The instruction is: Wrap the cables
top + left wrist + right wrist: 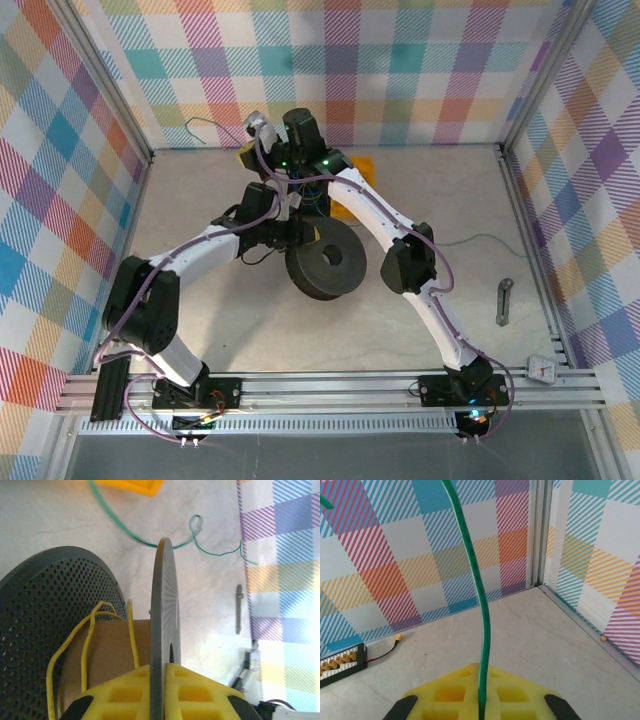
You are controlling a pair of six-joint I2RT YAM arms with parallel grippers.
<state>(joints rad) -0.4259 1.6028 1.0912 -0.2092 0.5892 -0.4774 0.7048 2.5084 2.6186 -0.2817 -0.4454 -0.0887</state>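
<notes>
Yellow pads of left gripper, frame bottom: clamped on flange of black spool; flange edge-on, vertical, core axis left-right. Core carries yellow cable, loose turns, lower left. Pads of right gripper: closed on green cable, strand rising to frame top. Green slack trails over table above spool, upper centre. Judgement: right arm nearer cable, winds across core axis.
</notes>
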